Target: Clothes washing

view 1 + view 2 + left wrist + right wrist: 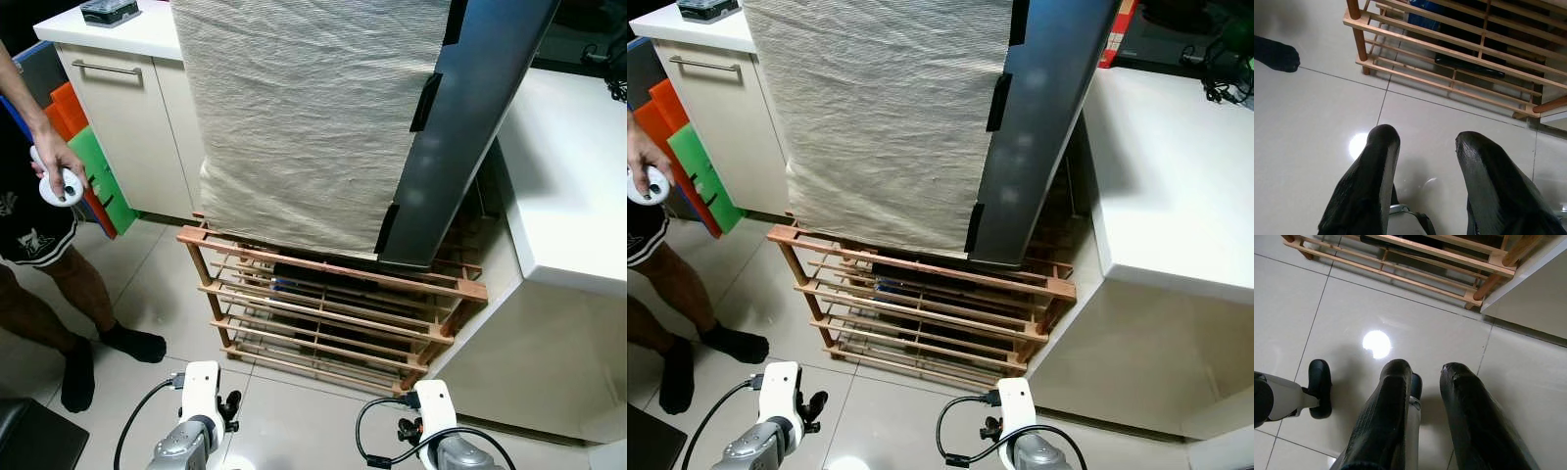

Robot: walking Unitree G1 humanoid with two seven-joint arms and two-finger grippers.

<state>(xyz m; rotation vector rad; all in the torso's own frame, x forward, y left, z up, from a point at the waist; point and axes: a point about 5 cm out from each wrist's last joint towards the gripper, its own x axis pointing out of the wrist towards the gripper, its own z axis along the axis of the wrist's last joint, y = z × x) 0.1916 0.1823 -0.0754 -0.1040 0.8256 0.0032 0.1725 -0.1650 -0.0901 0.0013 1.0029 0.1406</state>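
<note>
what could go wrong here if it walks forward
The wooden rack stands low, right ahead; stepping on could knock it or the shoes on it. The cloth hangs over whatever is behind, so a reach there would be blind. A person stands close on the robot's left, a collision risk if it turns. Both hands, left hand and right hand, hang open well above the floor.

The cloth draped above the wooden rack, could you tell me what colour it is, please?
The cloth is a pale beige, off-white; it shows best in the left eye view.

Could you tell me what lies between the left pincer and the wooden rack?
Bare glossy floor tile, seen in the left wrist view: the open left pincer hangs above it, short of the wooden rack.
</note>
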